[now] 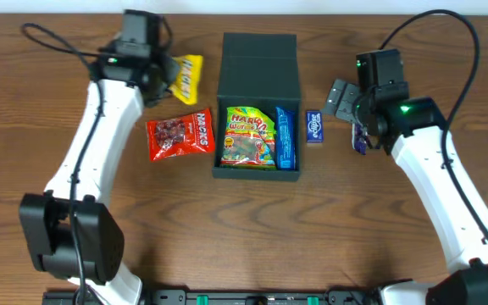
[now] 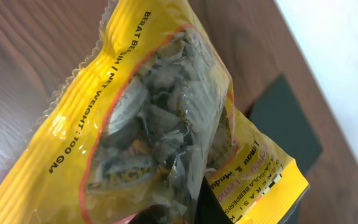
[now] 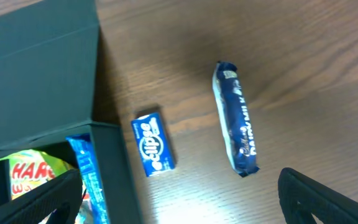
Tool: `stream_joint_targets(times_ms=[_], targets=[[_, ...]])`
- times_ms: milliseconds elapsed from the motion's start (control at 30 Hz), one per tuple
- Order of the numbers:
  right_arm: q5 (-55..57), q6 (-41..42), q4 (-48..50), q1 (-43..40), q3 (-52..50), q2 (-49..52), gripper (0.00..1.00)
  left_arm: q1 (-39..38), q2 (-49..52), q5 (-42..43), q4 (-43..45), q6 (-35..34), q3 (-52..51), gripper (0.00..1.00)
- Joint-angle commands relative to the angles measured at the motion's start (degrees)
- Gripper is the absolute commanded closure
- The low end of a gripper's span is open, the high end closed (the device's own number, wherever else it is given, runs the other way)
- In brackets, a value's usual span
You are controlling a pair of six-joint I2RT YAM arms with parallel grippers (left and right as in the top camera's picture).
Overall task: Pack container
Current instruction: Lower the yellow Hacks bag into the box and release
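Now, my left claw (image 1: pixel 173 80) pinching the yellow plastic snack packet (image 2: pixel 160 118), I should lift it high over the wall of the dark green rigid box (image 1: pixel 258 59).

"eclipse" blue pack (image 3: pixel 155 144), "HARIBO" bag (image 1: pixel 249 135)

Bright even light; soft shadows; glare on yellow packet (image 2: pixel 135 106); right wrist view sharp.

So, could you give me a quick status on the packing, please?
Left tool shut on yellow snack packet; right tool open, empty. Container open, Haribo bag and blue pack inside. Red packet, Eclipse pack, Dairy Milk bar outside.
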Motion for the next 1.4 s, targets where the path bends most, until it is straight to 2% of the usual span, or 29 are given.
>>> stream_joint_targets(times_ms=[0, 267, 533, 1300, 1333, 1367], targets=[[-0.24, 0.42, -0.92, -2.08, 0.96, -0.37, 0.01, -4.09, -1.51, 0.76, -1.05, -2.25, 1.29, 0.94], [-0.24, 0.42, -1.86, -6.19, 0.96, -0.37, 0.01, -16.15, -1.51, 1.25, -1.38, -8.09, 1.29, 0.94], [-0.87, 0.39, -2.12, -7.41, 0.96, -0.37, 0.01, -20.72, -1.18, 1.22, -1.33, -20.13, 1.18, 0.94], [-0.85, 0.39, -2.08, -7.41, 0.96, -0.37, 0.01, -22.58, 6.86, 1.92, -0.59, -20.44, 0.02, 0.94], [-0.85, 0.39, -2.08, -7.41, 0.96, -0.37, 0.01, -22.58, 6.86, 1.92, -0.52, -20.39, 0.02, 0.93], [-0.85, 0.39, -2.08, -7.41, 0.96, -0.37, 0.01, -22.58, 6.86, 2.23, -0.46, -20.37, 0.02, 0.72]])
